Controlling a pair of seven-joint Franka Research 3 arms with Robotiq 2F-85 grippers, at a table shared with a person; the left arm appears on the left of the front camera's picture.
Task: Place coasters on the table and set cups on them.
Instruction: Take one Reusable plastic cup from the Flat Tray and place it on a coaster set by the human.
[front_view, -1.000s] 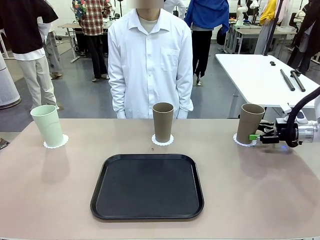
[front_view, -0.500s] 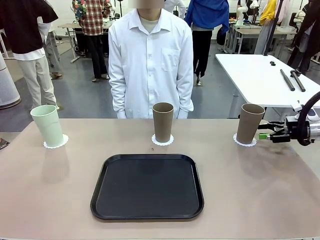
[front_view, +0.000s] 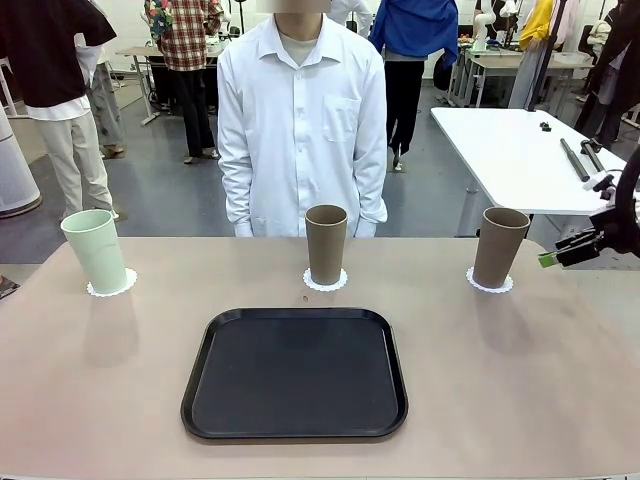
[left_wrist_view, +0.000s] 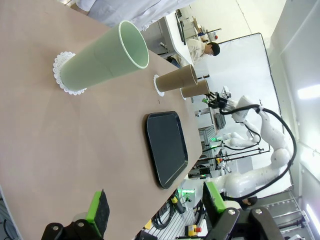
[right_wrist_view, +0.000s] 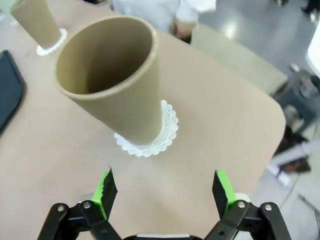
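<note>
the right gripper (right_wrist_view: 162, 192) stands with jaws apart and empty at the bottom of its wrist frame, just short of a tall tan-brown tapered cup (right_wrist_view: 117, 80) at the frame's upper left, upright on a lacy white paper coaster (right_wrist_view: 159, 134). the cup looks light, stiff and tippy; best gripped mid-wall.

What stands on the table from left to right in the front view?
Mint green cup on its coaster → black tray → centre tan cup on its coaster → right tan cup on its coaster → right gripper, open, off to the side.
</note>
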